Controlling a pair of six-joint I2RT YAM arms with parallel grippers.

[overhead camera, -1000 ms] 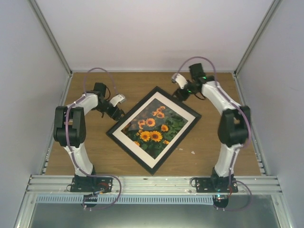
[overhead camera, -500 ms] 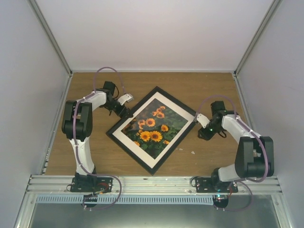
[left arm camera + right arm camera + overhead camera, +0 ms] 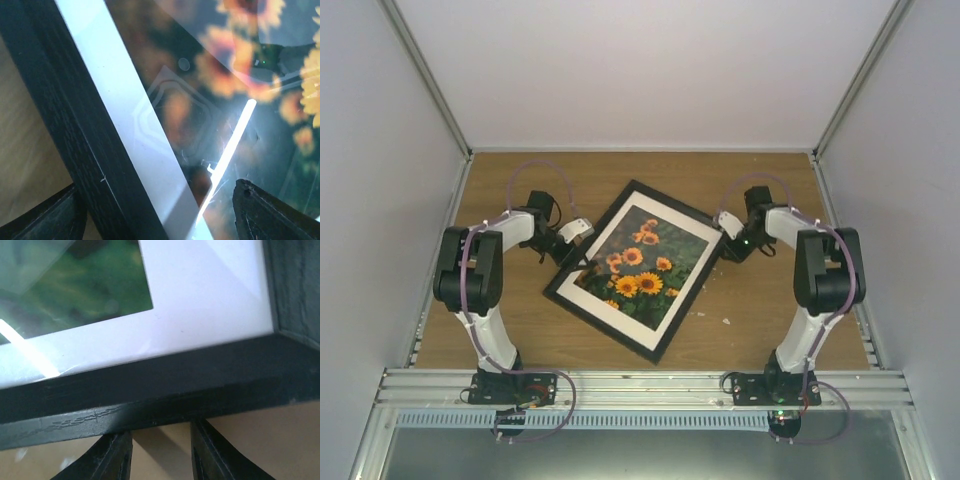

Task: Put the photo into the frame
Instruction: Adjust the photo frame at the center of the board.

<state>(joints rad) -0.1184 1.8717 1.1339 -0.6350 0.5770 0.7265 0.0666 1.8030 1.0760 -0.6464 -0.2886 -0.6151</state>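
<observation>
The photo [image 3: 638,262] of orange sunflowers lies inside the black frame [image 3: 603,325], behind a white mat and a reflective pane, tilted on the wooden table. My left gripper [image 3: 572,240] is at the frame's left edge. In the left wrist view it stands open across the black bar [image 3: 65,125], one finger on the table side and the other finger [image 3: 270,210] over the glazed photo [image 3: 225,75]. My right gripper [image 3: 723,232] is at the frame's right corner. Its fingers [image 3: 112,457] stand narrowly apart against the outer edge of the frame [image 3: 150,385], with bare table between them.
A small white scrap [image 3: 727,321] lies on the table to the right of the frame's lower edge. White enclosure walls stand on three sides, and an aluminium rail [image 3: 640,385] holding both arm bases runs along the near edge.
My right arm swung from the back of the table round to the frame's right corner and its jaws narrowed. The frame has turned slightly, its right corner shifting left. The left gripper moved little.
</observation>
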